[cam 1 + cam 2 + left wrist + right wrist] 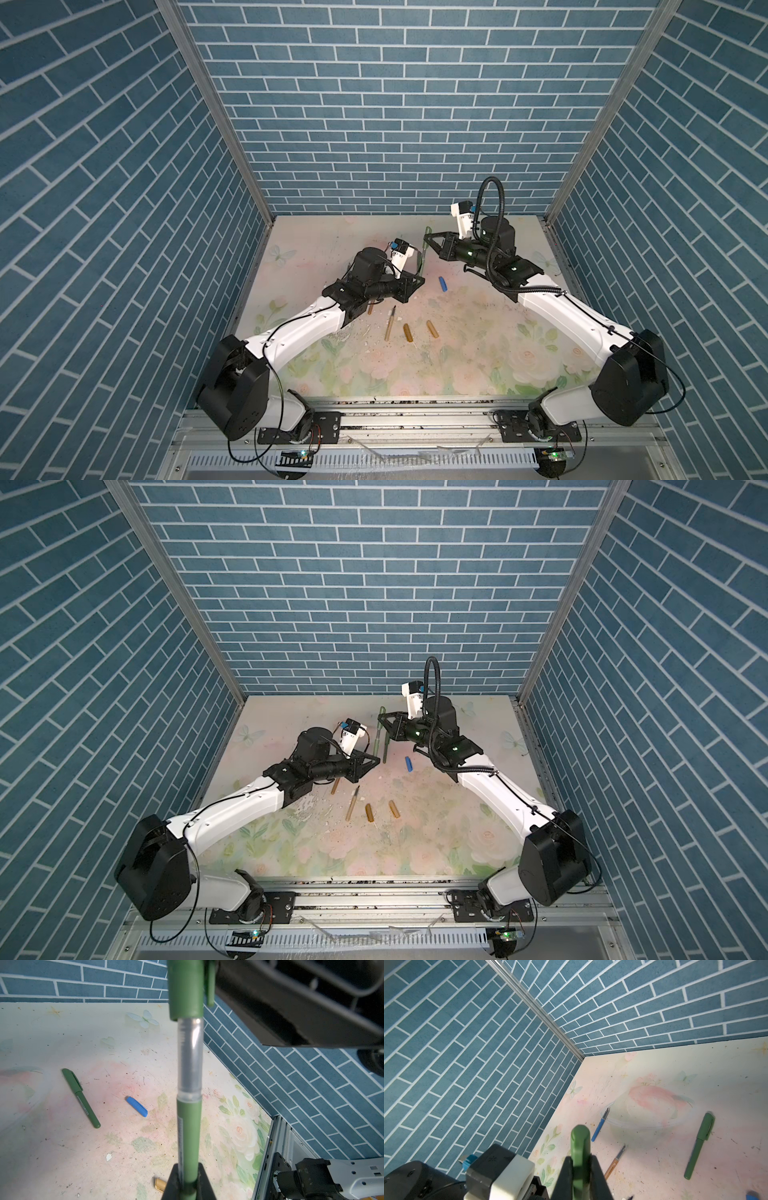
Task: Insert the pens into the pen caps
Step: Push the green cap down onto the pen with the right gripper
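Left of centre in a top view, the closed left gripper [419, 281] is clamped on the lower barrel of the green pen [188, 1136]. Just right and higher in the frame, the green cap [186, 989] is pinched by the closed right gripper [426, 239]. A clear collar is seen bare between cap and barrel, so the cap is judged only part seated. Were the two pushed off-axis, the pen could be twisted in the jaws or the cap jammed crooked. On the grimy floral table [478, 353], a golden-brown pen [390, 324], amber caps [408, 332] and a blue cap [443, 283] are scattered mid-frame. The table is enclosed by blue brick-patterned walls [415, 104].
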`<state>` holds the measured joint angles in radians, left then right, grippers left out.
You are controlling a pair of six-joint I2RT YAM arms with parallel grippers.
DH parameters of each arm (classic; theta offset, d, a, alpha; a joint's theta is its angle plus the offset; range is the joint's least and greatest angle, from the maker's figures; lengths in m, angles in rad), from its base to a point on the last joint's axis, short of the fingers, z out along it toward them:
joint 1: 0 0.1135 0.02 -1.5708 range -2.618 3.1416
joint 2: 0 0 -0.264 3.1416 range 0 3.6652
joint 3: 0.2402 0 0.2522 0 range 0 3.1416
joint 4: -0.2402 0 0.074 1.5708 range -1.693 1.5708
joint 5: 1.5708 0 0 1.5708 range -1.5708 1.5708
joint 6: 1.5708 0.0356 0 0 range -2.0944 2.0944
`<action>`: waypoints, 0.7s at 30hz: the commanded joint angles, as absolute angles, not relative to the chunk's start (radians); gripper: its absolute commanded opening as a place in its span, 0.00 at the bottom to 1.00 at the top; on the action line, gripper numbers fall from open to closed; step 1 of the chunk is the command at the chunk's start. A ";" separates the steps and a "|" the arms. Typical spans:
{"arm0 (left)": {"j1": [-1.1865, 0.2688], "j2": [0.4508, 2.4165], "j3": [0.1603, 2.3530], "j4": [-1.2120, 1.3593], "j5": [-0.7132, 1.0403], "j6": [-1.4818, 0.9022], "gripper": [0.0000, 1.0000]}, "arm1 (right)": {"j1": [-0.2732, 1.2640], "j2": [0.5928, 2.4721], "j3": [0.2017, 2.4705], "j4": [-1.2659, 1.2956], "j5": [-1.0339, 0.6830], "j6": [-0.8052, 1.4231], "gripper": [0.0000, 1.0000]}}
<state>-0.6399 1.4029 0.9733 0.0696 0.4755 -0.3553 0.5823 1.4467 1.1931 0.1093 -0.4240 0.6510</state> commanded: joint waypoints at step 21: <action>-0.632 1.393 0.977 0.158 0.481 -0.372 0.00 | 0.614 1.384 1.105 0.067 -0.506 0.658 0.10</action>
